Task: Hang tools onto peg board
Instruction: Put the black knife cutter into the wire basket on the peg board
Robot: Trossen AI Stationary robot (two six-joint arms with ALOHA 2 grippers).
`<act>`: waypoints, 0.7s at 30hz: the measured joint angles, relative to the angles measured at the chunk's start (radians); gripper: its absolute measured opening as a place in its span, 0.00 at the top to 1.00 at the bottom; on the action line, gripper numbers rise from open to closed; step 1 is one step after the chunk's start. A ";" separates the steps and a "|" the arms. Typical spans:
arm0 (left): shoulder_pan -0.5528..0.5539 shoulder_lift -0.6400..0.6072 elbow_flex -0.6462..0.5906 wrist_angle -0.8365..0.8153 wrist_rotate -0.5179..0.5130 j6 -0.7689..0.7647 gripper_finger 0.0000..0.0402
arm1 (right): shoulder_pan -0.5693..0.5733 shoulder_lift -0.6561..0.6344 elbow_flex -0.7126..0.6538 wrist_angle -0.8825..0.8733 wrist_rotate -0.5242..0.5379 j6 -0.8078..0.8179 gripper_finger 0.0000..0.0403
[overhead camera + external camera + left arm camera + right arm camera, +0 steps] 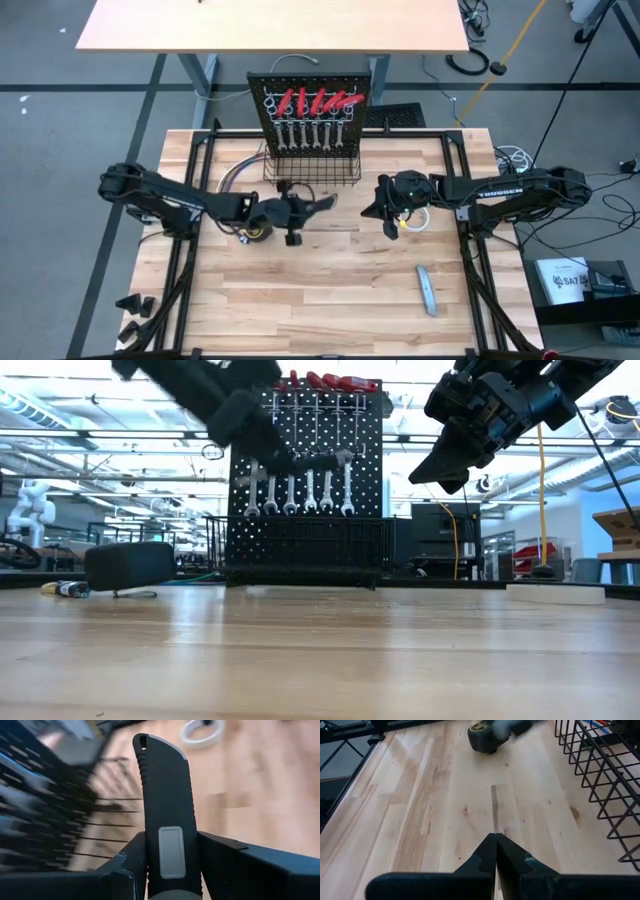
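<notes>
We find the left gripper [172,870] clamped on the black-handled knife [165,805], held above the table just before the wire basket [312,170] of the peg board [310,125]. The right gripper [496,847] is closed and empty, waiting nearby. We advise keeping the knife level, clearing the basket rim, then releasing gently inside.

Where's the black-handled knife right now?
The black-handled knife is clamped in the left end effector, raised in front of the wire basket, left of table centre.
</notes>
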 joint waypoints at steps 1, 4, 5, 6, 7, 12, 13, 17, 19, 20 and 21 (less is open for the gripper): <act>0.006 -0.001 0.042 -0.059 -0.031 0.050 0.67 | 0.000 0.000 0.000 -0.002 0.000 0.000 1.00; 0.055 0.003 0.160 -0.204 -0.079 0.202 0.67 | 0.000 0.000 0.000 -0.005 0.000 0.000 1.00; 0.081 0.009 0.192 -0.226 -0.081 0.250 0.67 | 0.000 0.000 0.000 -0.009 0.000 0.000 1.00; 0.109 0.014 0.218 -0.241 -0.081 0.295 0.67 | 0.000 -0.001 0.000 -0.018 0.000 0.000 1.00; 0.139 0.021 0.236 -0.252 -0.079 0.336 0.67 | 0.000 -0.002 0.000 -0.027 0.000 0.000 1.00; 0.296 0.040 0.273 -0.258 0.040 0.460 0.67 | 0.000 -0.010 0.000 -0.055 0.000 -0.004 1.00; 0.323 0.040 0.273 -0.261 0.073 0.470 0.67 | 0.000 -0.011 0.000 -0.061 0.000 -0.004 1.00; 0.395 0.042 0.267 -0.261 0.159 0.507 0.67 | 0.000 -0.013 0.000 -0.068 0.000 -0.026 1.00; 0.415 0.057 0.267 -0.239 0.165 0.511 0.67 | 0.000 -0.013 0.000 -0.069 0.006 -0.038 1.00; 0.423 0.067 0.267 -0.237 0.167 0.514 0.67 | -0.001 -0.013 0.000 -0.069 0.013 -0.046 1.00; 0.429 0.082 0.267 -0.239 0.169 0.516 0.67 | -0.001 -0.013 0.000 -0.069 0.026 -0.051 1.00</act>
